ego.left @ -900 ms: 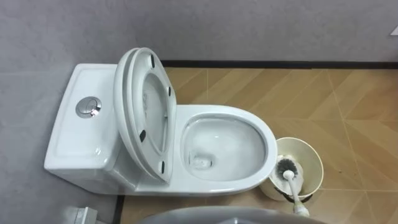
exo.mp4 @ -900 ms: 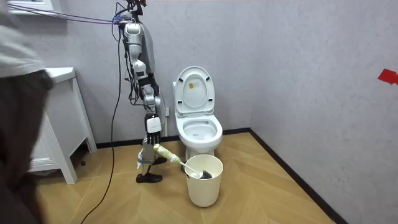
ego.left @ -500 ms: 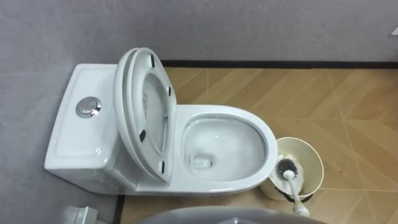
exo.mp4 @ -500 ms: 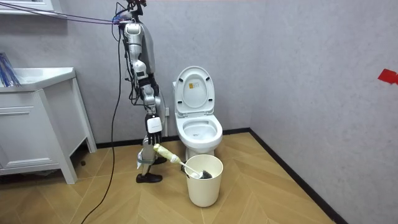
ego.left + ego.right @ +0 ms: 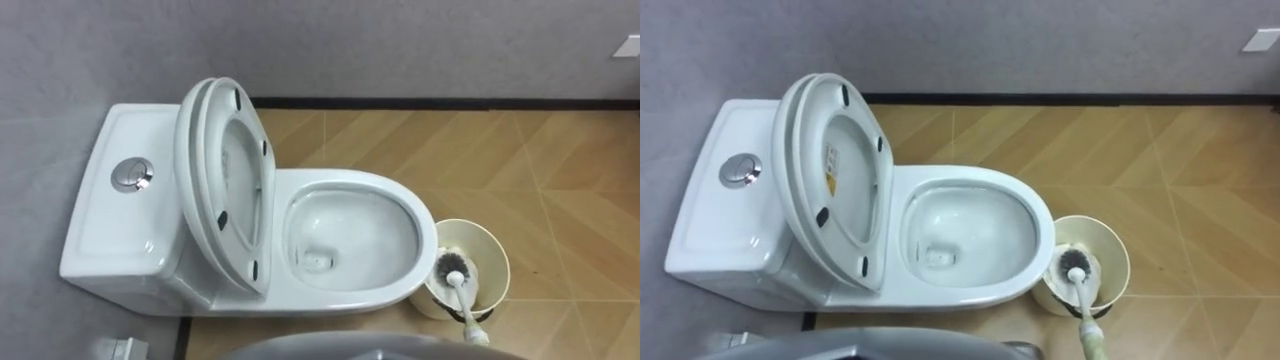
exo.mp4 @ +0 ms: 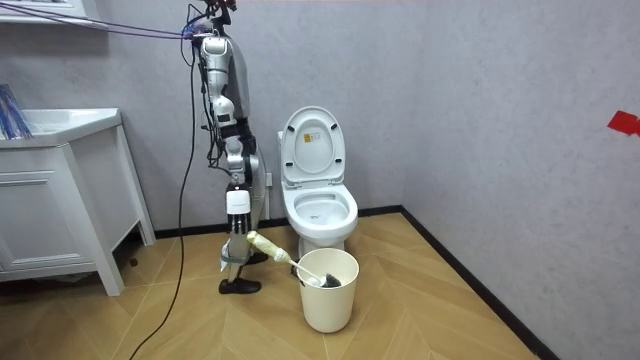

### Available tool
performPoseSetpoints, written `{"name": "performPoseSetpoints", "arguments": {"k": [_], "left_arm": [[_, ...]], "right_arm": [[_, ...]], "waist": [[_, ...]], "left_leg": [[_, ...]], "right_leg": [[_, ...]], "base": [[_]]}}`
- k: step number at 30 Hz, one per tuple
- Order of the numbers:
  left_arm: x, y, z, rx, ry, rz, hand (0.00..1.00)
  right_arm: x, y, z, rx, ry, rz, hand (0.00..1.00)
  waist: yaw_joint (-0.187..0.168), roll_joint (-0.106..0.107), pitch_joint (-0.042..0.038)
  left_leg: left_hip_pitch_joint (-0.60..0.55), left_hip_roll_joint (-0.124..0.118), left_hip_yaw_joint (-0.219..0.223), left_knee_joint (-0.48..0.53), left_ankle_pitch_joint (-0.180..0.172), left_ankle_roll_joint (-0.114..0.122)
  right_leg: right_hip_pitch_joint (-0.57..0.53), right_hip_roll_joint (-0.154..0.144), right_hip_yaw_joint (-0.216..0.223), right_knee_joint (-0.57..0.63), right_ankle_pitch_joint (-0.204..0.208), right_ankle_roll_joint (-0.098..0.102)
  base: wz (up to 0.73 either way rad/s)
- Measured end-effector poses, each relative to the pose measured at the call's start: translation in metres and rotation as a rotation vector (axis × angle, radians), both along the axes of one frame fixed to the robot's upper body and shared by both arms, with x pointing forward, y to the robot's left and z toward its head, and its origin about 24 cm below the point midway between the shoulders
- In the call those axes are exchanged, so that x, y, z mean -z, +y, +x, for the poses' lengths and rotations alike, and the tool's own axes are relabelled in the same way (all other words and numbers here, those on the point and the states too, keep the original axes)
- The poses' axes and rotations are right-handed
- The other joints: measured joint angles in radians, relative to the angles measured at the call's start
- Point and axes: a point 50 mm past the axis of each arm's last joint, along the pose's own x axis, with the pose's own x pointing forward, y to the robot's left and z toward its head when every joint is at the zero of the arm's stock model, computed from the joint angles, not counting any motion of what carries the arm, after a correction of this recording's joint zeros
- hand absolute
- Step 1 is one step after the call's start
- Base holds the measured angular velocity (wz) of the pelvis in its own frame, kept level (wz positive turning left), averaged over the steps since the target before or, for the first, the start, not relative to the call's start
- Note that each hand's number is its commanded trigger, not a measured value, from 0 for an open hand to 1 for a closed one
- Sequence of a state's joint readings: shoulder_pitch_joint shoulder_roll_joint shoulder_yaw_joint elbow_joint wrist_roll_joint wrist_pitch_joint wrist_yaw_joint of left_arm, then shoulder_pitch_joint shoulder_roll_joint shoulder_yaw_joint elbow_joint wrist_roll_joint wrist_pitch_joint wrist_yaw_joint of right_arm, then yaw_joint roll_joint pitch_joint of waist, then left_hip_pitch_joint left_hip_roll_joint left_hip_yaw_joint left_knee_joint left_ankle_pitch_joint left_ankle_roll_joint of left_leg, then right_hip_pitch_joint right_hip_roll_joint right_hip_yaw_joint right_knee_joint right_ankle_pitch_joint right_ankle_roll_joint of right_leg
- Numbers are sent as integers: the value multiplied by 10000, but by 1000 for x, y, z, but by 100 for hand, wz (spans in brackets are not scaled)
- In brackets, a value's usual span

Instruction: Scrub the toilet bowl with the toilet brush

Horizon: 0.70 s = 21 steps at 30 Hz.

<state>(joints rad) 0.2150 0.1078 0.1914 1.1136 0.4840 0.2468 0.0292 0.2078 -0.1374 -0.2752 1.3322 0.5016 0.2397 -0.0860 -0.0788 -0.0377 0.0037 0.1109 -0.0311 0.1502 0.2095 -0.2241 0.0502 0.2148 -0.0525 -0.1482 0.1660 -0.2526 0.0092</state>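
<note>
Brush [image 5: 457, 268] head sits in bucket [image 5: 490, 245], just beside toilet [image 5: 340, 298] rim.

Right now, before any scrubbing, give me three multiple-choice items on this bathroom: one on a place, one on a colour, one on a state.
1. Where is the brush head? A in the toilet bowl; B in the bucket; C on the floor.
2. What colour is the flush button? A silver; B red; C black.
3. How do the seat and lid stand? A both down; B lid up only; C both raised.
Answers: 1 B, the bristles sit inside the cream bucket; 2 A, it shines metallic on the white tank; 3 C, both stand upright.
</note>
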Motion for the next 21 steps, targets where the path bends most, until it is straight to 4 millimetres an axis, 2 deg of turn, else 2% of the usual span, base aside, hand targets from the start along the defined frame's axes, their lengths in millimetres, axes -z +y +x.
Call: {"name": "performPoseSetpoints", "arguments": {"k": [1, 5, 9, 16, 21], "left_arm": [[-1, 3, -3, -269, -46, 78, 0], [-4, 10, -5, -732, -375, 393, 0], [-7, 16, -1, -968, -794, 807, 0], [-9, 21, 5, -805, -1079, 939, 0], [-9, 23, 5, -724, -1148, 1000, 0]], "right_arm": [[0, 0, -2, 1296, -231, -124, 0], [-1, -3, -3, 3741, -553, -543, 0], [-2, -15, 24, 4798, -1322, -923, 0], [-12, -45, 74, 4049, -2713, -1915, 0], [-20, -58, 96, 2895, -3275, -2703, 0]], "waist": [[-47, 0, 0], [-79, -39, -15], [-115, -140, -43], [-78, -177, -46], [-27, -235, -74]], "left_leg": [[0, 0, 31, -11, 0, -1], [-34, -3, 68, -6, 4, -2], [-75, -2, 96, 61, 4, 0], [-188, 16, 36, 55, -3, -13], [-319, 7, -59, 133, -4, -14]], "right_leg": [[-26, 3, 65, -35, -15, -22], [-58, 4, 80, -75, -14, -21], [-114, 6, 71, -67, -12, -18], [-220, 37, 4, 56, 10, -28], [-257, 29, -115, 72, 20, -37]], "base": [[-9], [-3], [0], [2], [7]]}}
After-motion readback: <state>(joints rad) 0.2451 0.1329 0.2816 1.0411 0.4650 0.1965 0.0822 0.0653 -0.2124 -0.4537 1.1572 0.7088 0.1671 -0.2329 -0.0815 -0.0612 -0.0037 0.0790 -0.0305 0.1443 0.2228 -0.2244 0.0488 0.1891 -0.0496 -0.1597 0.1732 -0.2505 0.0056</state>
